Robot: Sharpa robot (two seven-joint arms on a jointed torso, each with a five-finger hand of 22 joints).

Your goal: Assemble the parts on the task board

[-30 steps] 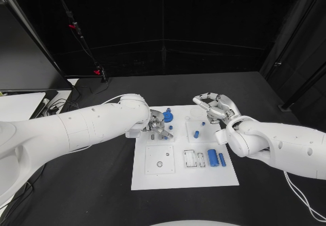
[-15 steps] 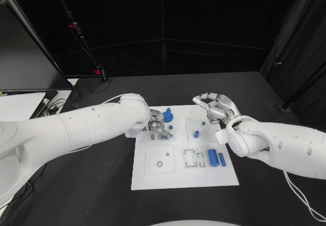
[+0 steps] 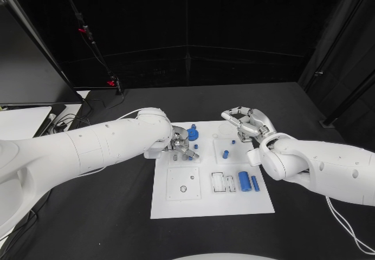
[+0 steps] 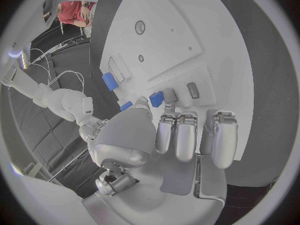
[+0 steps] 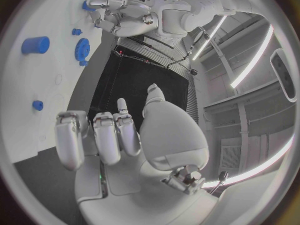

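Observation:
The white task board [image 3: 211, 187] lies mid-table. My left hand [image 3: 181, 147] is low over its far left part, beside the blue gear [image 3: 192, 131]. In the left wrist view, thumb and fingertips [image 4: 167, 116] are above the board, near a small blue part [image 4: 156, 98] next to a slot. My right hand [image 3: 246, 124] hovers above the board's far right corner, fingers loosely bent and holding nothing. A blue peg [image 3: 225, 154] stands mid-board. Two blue cylinders [image 3: 244, 179] lie near the right edge. The right wrist view shows the gear [image 5: 82, 49], a cylinder [image 5: 35, 45] and my left hand [image 5: 125, 17].
Black tabletop surrounds the board on all sides. A square plate with a hole [image 3: 184, 183] and rectangular slots [image 3: 224, 182] sit in the board's near half. Cables and a stand [image 3: 97, 54] are at the far left, beyond the table.

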